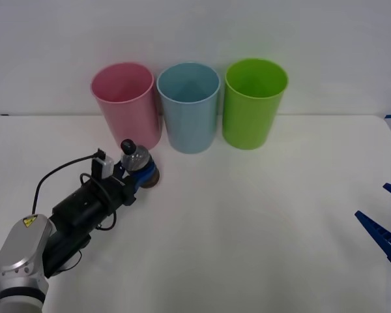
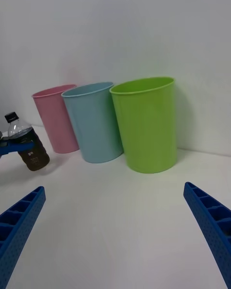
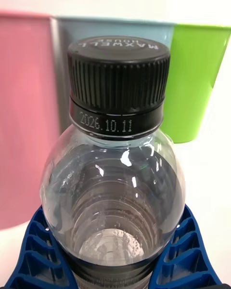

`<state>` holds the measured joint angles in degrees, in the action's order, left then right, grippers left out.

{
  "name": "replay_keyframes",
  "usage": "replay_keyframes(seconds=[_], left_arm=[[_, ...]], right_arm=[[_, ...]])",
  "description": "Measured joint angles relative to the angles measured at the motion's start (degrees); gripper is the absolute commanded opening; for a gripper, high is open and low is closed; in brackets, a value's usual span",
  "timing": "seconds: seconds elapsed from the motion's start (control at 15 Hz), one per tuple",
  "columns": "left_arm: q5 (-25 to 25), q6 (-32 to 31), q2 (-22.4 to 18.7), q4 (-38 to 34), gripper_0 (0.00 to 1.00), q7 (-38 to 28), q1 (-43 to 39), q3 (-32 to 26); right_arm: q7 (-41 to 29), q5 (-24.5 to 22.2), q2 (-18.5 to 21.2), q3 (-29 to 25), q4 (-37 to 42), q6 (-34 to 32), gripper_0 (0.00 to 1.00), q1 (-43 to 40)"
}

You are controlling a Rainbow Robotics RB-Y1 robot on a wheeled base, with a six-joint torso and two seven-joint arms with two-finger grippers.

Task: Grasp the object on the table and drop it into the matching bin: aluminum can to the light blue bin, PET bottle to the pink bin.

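Bottle (image 1: 138, 161) sat clamped in the left gripper (image 1: 141, 171), blue fingers (image 3: 185, 257) closed on its body below the clear shoulder, black cap (image 3: 119, 84) up and tilted a little. Left gripper was at the left side of the white table (image 1: 247, 228), just in front of the pink bin (image 1: 126, 104), near its base; from the front view, could not tell whether the bottle touched the tabletop or hung just above it. Dark brown contents showed in the lower part of the bottle in the right wrist view (image 2: 30, 151), with a blue finger across its middle. Pink bin, light blue bin (image 1: 189, 106) and lime green bin (image 1: 253, 102) stood upright in a row at the far edge of the table, pink leftmost, blue in the middle, green on the right, pink and blue nearly touching. Right gripper (image 2: 115, 231) waited high at the right edge of the table, well apart from the bins and bottle, its fingers (image 2: 211, 226) spread wide with nothing between them.
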<state>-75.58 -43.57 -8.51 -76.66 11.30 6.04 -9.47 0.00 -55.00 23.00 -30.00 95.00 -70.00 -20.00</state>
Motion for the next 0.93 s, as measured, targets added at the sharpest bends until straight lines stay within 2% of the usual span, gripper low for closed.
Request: replay_keyframes(seconds=[0.47,0.67,0.93], left_arm=[[8.8,0.0,-5.9,-21.1,0.00,-10.6,-15.7,0.5],[11.5,0.0,-8.6,-25.7,0.00,-14.8,-17.2,-0.4],[15.0,0.3,-11.4,-28.3,0.00,-17.3,-16.1,-2.2]], right_arm=[[0.0,0.0,0.0,0.0,0.0,0.0,1.00,0.0],[0.0,0.0,0.0,0.0,0.0,0.0,1.00,0.0],[0.0,0.0,0.0,0.0,0.0,0.0,1.00,0.0]])
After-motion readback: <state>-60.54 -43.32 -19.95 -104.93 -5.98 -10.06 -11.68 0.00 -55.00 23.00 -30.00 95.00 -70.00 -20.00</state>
